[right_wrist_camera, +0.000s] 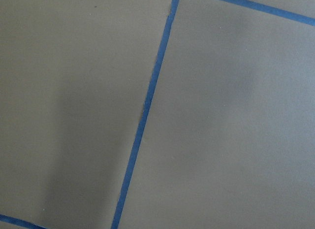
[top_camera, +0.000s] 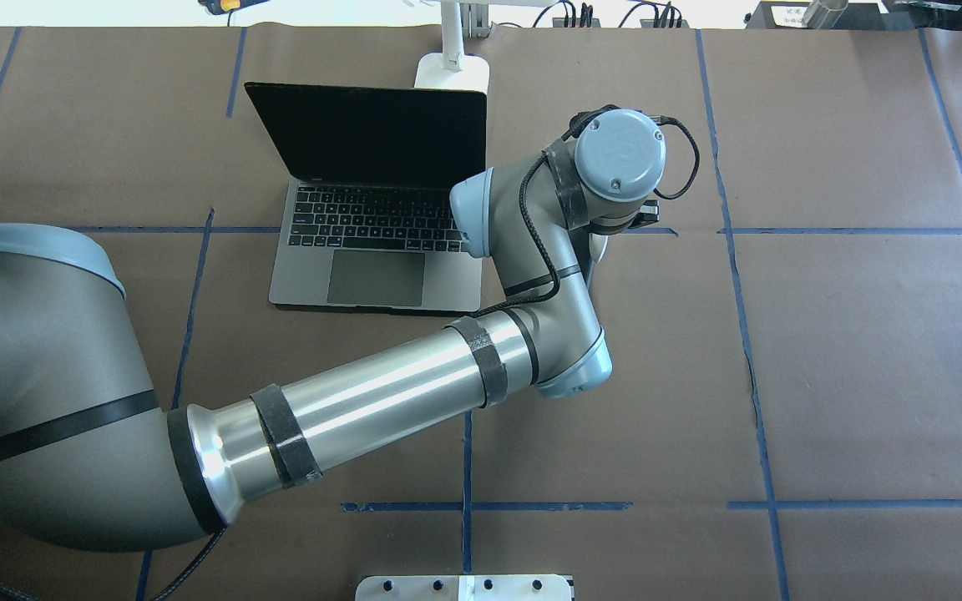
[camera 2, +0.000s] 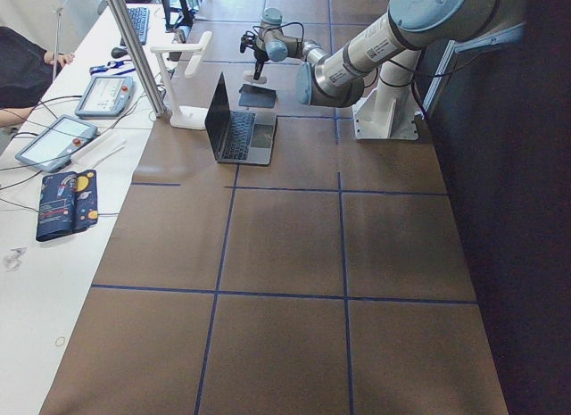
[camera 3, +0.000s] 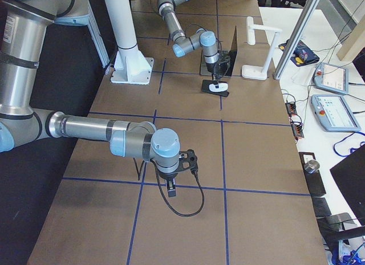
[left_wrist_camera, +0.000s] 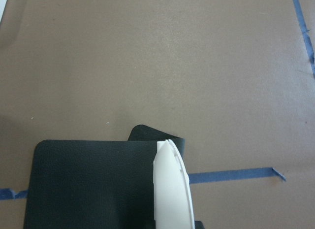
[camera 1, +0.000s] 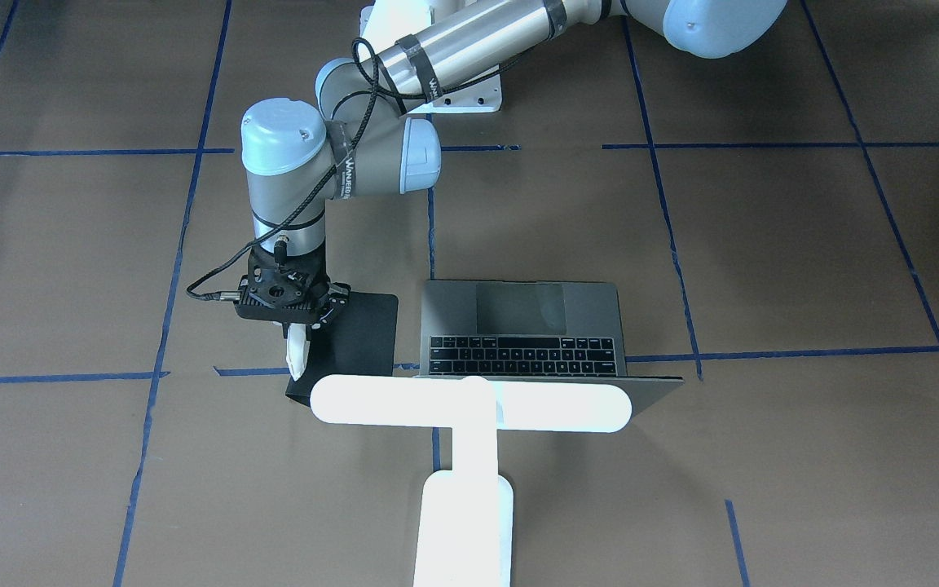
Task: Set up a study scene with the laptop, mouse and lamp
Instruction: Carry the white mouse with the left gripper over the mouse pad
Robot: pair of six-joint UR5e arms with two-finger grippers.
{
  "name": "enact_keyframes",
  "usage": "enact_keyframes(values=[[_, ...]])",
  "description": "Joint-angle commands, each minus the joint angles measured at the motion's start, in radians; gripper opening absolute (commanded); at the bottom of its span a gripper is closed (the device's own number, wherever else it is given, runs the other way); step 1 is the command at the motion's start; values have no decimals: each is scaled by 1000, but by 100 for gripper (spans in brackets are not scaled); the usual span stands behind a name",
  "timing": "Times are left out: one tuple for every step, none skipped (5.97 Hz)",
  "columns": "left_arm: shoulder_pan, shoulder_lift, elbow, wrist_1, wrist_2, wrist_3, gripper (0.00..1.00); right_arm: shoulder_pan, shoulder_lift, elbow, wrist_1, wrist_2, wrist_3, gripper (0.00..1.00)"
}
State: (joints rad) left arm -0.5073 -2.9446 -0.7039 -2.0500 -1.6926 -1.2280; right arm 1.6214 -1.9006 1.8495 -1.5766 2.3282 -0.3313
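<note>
My left gripper [camera 1: 300, 328] grips the mouse [camera 1: 298, 356] on edge, low over the mat [camera 1: 363, 330]. Next I judge: lower gently, lay it flat, let go.

The mouse [left_wrist_camera: 170, 189] is cut off by the left wrist view's bottom edge.

I saw a big table [top_camera: 865, 376] with a brown cover, and blue tape lines [top_camera: 485, 506] cut it into squares. Along one long side stood a white desk [camera 2: 31, 344]. On that desk lay two flat grey screens [camera 2: 55, 142], some wires and a dark blue pouch [camera 2: 67, 203] with planets on it. A shiny metal post [camera 2: 134, 49] stood up at the desk's edge. Past the table's other long side it was very dark. The light was bright and even.
</note>
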Motion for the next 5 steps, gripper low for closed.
enact_keyframes(values=[[-54, 5, 26, -1, -104, 28, 63, 0, 0, 1, 0, 3, 1, 100], [-78, 27, 29, -1, -120, 94, 73, 0, 2, 1, 1, 8, 1, 100], [-83, 47, 24, -5, -134, 97, 88, 0, 2, 1, 1, 13, 1, 100], [-105, 64, 12, -7, -159, 100, 100, 0, 2, 1, 1, 16, 1, 100], [-144, 155, -106, -3, -291, 100, 100, 0, 2, 1, 1, 16, 1, 100]])
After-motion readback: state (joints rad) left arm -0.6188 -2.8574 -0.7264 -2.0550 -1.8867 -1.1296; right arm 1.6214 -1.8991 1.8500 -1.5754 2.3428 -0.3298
